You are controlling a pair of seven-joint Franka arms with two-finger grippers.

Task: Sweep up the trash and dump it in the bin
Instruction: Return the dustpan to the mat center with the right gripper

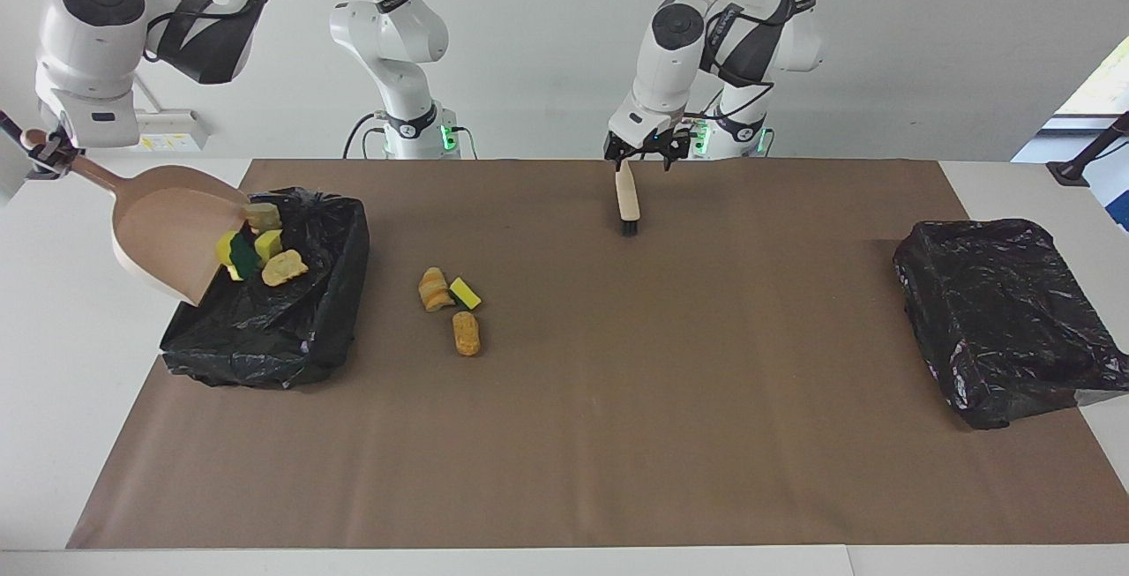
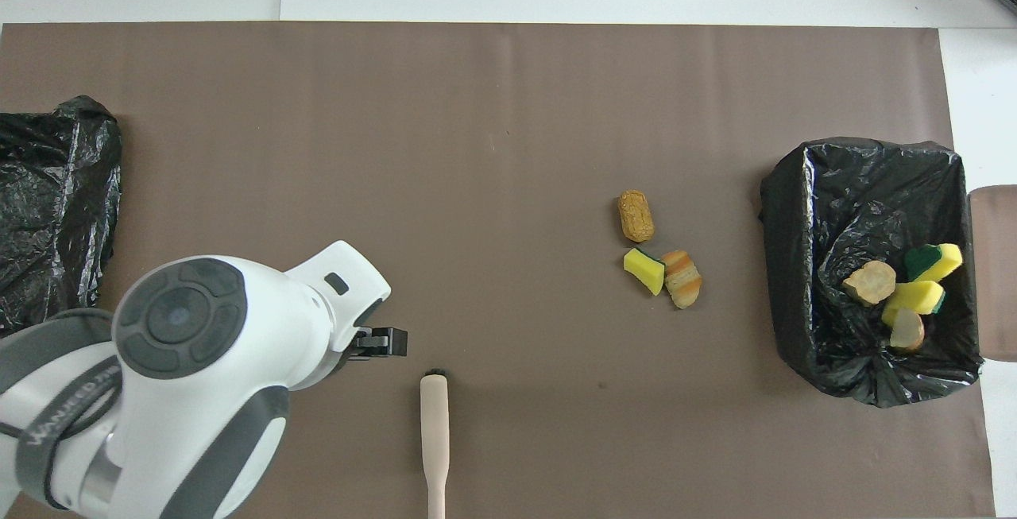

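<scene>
Brown paper mat (image 1: pixel 617 435) covers white table (image 1: pixel 53 364); left gripper (image 1: pixel 643 151) released over brush (image 1: pixel 627 198); right gripper (image 1: pixel 44 154) clenched on dustpan (image 1: pixel 159 223), tipped over mat's black bin (image 1: pixel 291 311).

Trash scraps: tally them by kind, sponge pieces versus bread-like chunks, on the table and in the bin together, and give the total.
Sponge pieces: 3
Bread-like chunks: 4
Total: 7
</scene>
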